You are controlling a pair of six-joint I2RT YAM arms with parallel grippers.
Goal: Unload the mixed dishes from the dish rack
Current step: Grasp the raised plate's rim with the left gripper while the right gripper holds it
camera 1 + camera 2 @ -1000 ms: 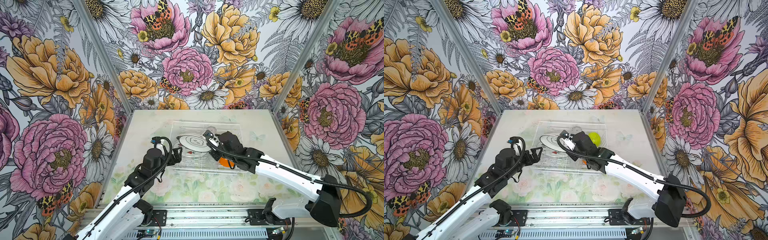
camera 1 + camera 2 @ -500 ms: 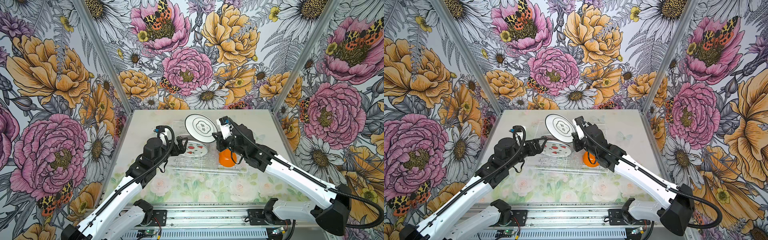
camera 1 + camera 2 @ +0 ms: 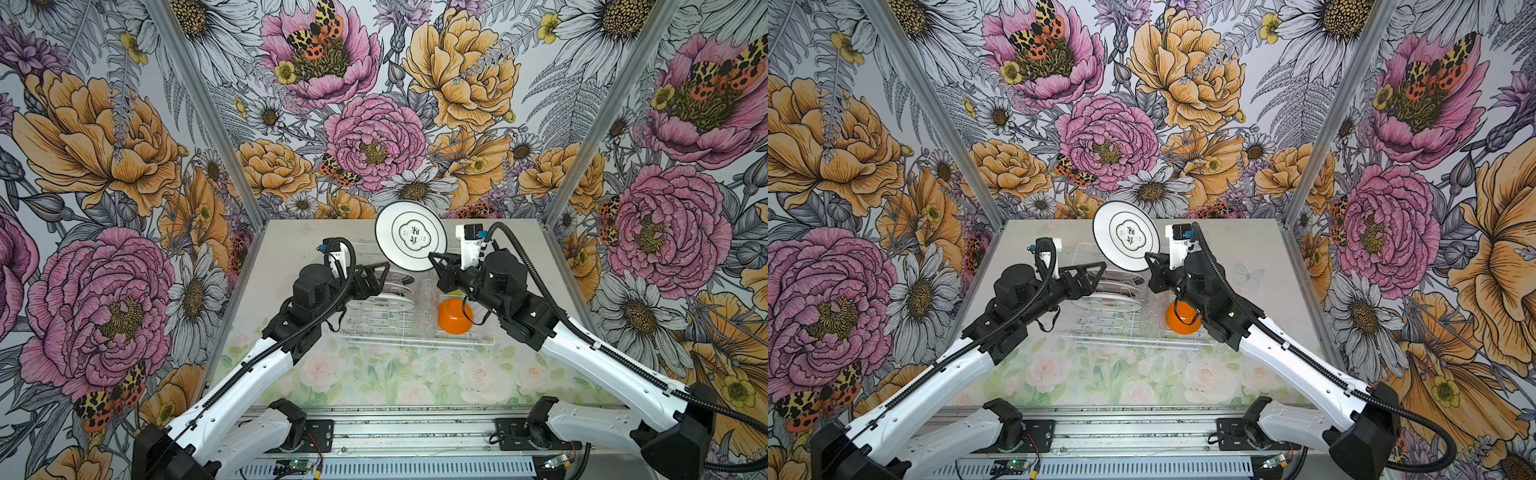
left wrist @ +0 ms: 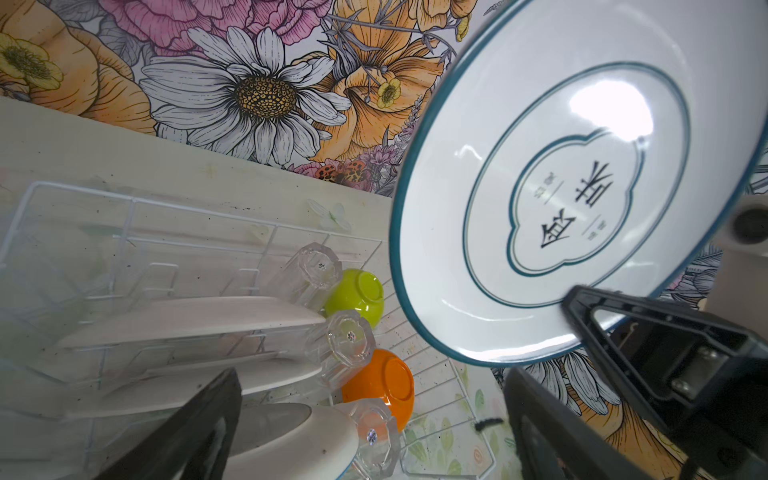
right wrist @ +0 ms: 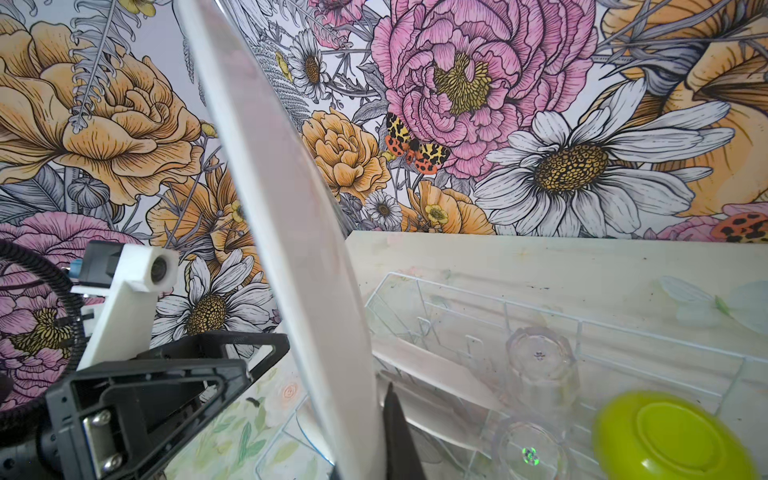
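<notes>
Currently right gripper (image 3: 434,259) clamps the lower rim of the teal-rimmed plate (image 3: 410,235), upright above the far side of the dish rack (image 3: 419,344), while left gripper (image 3: 380,276) gapes wide just left, holding nothing.
</notes>
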